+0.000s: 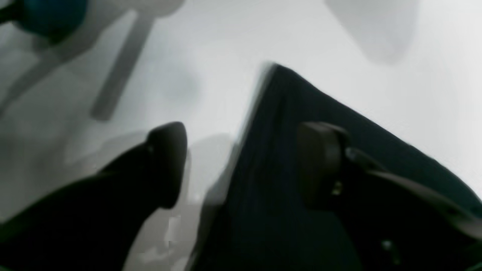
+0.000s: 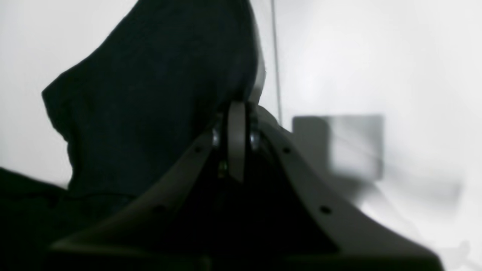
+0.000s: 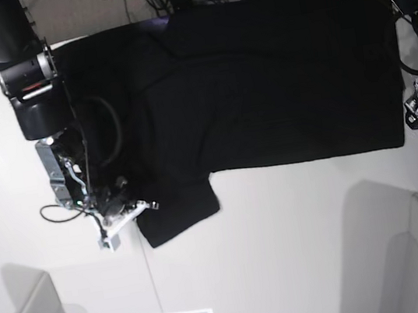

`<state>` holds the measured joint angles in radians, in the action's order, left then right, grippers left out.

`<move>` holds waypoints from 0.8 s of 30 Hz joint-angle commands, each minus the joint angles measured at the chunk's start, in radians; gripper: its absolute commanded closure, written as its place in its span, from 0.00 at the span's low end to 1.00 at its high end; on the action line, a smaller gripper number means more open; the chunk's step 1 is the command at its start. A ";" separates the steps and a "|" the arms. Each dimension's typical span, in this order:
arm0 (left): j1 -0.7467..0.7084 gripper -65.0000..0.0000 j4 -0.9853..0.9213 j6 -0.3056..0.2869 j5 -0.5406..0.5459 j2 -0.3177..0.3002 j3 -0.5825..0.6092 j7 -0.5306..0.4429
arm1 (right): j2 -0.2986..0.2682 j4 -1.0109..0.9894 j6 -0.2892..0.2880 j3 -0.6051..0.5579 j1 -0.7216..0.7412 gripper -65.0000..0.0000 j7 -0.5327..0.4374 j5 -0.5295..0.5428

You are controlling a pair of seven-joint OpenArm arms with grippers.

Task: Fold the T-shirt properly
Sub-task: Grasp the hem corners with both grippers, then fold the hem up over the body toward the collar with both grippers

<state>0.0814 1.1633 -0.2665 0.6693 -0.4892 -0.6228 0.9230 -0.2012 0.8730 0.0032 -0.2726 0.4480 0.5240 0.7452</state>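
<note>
White tabletop [image 3: 287,255] is bearing a spread shirt; folding is looking barely begun

Nearest, the shirt's [image 3: 279,99] sleeve is jutting towards the camera. At that sleeve's base, the right gripper's [image 2: 239,109] fingers are pinching cloth. By the shirt's near corner, the left gripper's [image 1: 241,165] fingers are standing apart, gripping nothing. Farther off, the shirt's body is lying wide; most folds are seemingly remaining.

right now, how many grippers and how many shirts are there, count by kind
grippers: 2 (left gripper, right gripper)
t-shirts: 1 (black T-shirt)
total: 3
</note>
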 commanded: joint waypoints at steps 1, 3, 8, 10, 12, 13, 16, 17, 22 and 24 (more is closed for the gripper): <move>0.054 0.37 -0.027 -0.007 -0.001 -0.030 0.024 -0.022 | -0.008 0.012 -0.002 0.005 0.024 1.00 0.000 0.000; 0.140 0.38 -0.112 -0.007 -0.089 -0.029 0.080 -0.023 | -0.007 0.012 -0.002 0.005 0.024 1.00 0.000 0.000; 0.271 0.38 -0.202 -0.010 -0.303 0.002 0.116 -0.025 | -0.007 0.012 -0.002 0.005 0.024 1.00 0.000 0.000; 0.297 0.38 -0.208 -0.010 -0.352 0.016 0.116 -0.025 | -0.007 0.012 -0.002 0.005 0.024 1.00 0.000 0.000; 0.311 0.38 -0.208 -0.010 -0.386 0.031 0.116 -0.028 | -0.008 0.012 -0.002 0.005 0.024 1.00 0.000 0.000; 0.317 0.38 -0.208 -0.010 -0.402 0.039 0.116 -0.038 | -0.008 0.012 -0.002 0.006 0.024 1.00 0.000 0.000; 0.320 0.38 -0.210 -0.010 -0.443 0.060 0.117 -0.080 | -0.008 0.012 -0.002 0.006 0.024 1.00 0.000 0.000; 0.321 0.38 -0.214 -0.010 -0.454 0.068 0.117 -0.083 | -0.008 0.012 -0.002 0.006 0.024 1.00 0.000 0.000; 0.338 0.38 -0.283 -0.010 -0.458 0.076 0.117 -0.089 | -0.008 0.012 -0.002 0.006 0.024 1.00 0.000 0.000; 0.349 0.38 -0.311 -0.012 -0.460 0.076 0.117 -0.095 | -0.008 0.013 -0.002 0.006 0.024 1.00 0.000 0.000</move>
<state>0.4149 0.8429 -0.2764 0.2066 -0.4023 -0.5034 0.8276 -0.2012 0.8734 0.0032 -0.2722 0.4480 0.5232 0.7479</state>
